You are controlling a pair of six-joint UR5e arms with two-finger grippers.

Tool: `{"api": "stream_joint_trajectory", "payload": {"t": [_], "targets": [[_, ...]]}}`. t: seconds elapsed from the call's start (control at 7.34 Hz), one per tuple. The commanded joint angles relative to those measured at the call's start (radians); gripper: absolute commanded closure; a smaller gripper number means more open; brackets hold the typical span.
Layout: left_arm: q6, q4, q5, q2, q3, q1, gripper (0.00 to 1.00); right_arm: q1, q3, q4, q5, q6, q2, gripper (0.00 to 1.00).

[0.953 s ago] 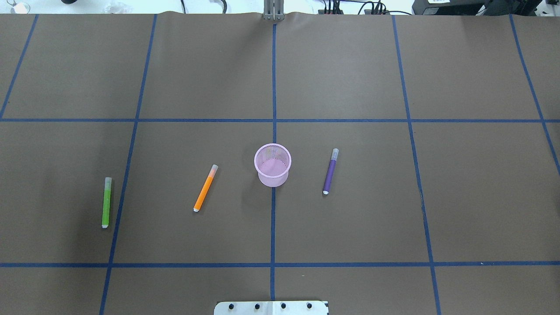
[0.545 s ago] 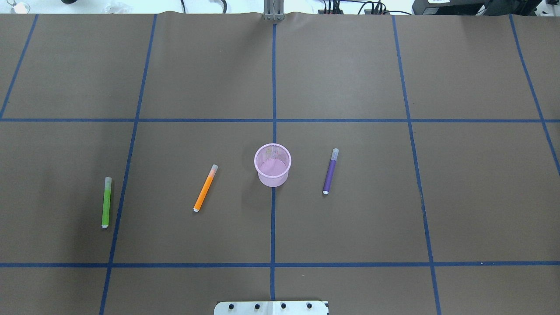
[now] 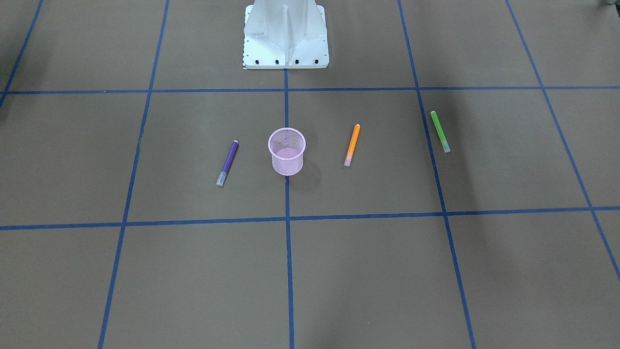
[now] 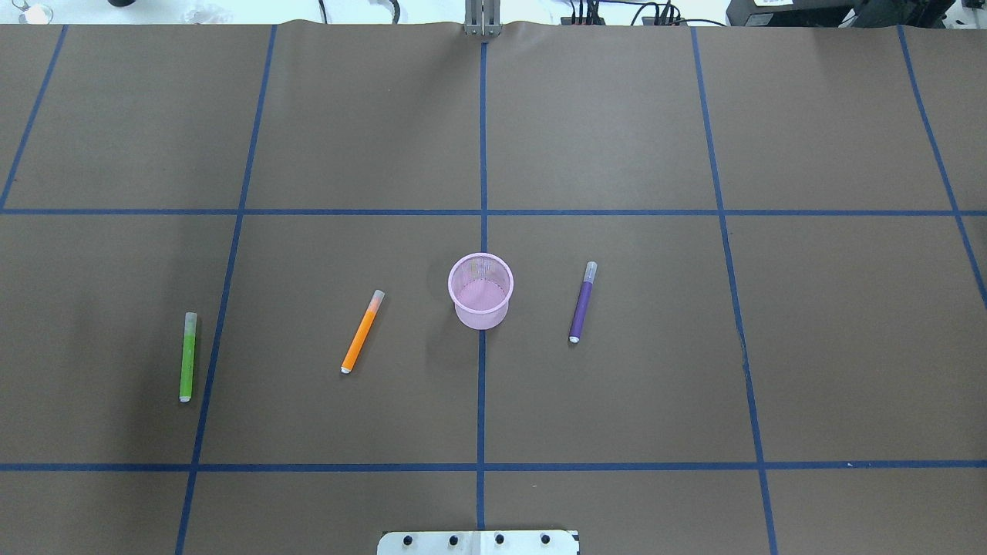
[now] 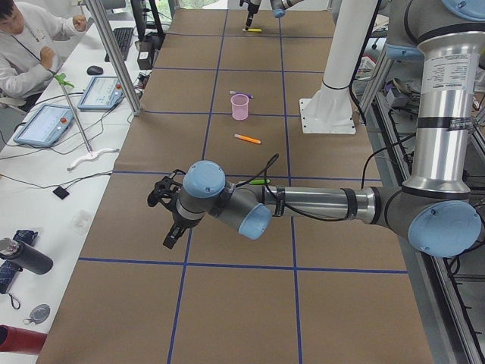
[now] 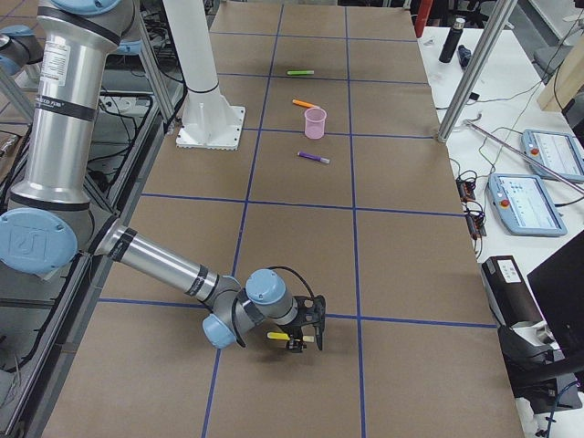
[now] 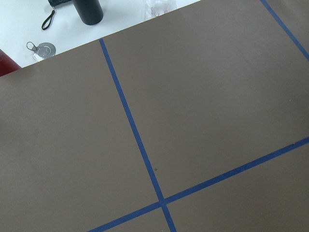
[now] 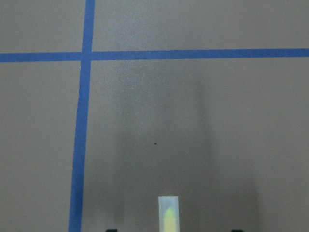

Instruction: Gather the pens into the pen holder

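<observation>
The right gripper (image 6: 307, 339) hangs over the yellow pen (image 8: 168, 212), well apart from the pen holder (image 4: 480, 291).
It stands spread apart, the pen's cap lying midway between its tips; the left gripper (image 5: 170, 236) is apart too.

Holder mid-table, pens spread to either side.
Pen holder (image 4: 480, 291) upright on the centre tape line (image 4: 481, 401), straight out from the robot base (image 3: 286, 36). To the robot's left: inner left pen (image 4: 362, 331) near it, flat on the table (image 4: 617, 139); outer left pen (image 4: 187, 357) farther out, past the next tape line (image 4: 212, 370). To the robot's right: right pen (image 4: 582, 301), near the holder, not touching. All three lie roughly front-to-back, outside the holder. Fourth pen (image 6: 278, 337) well apart, toward the table's right end, just beside the right gripper (image 6: 307, 341); contact unclear.
</observation>
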Motion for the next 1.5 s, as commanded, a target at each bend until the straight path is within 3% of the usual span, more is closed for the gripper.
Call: {"api": "stream_joint_trajectory", "payload": {"t": [0.0, 0.27, 0.54, 0.82, 1.36], "targets": [[0.001, -0.001, 0.0, 0.0, 0.0, 0.0, 0.0, -0.022, -0.007, 0.002, -0.016, 0.001, 0.001, 0.44], [0.001, -0.001, 0.0, 0.0, 0.0, 0.0, 0.0, -0.028, -0.016, 0.002, -0.03, 0.001, 0.001, 0.58], [0.001, -0.001, 0.0, 0.0, 0.0, 0.0, 0.0, -0.028, -0.016, 0.002, -0.03, 0.001, 0.001, 1.0], [0.001, -0.001, 0.0, 0.002, 0.002, 0.0, 0.0, -0.028, 0.002, 0.005, -0.029, 0.001, 0.004, 1.0], [0.001, -0.001, 0.0, 0.006, 0.003, 0.0, 0.0, -0.025, 0.221, 0.034, -0.022, 0.004, 0.102, 1.0]]}}
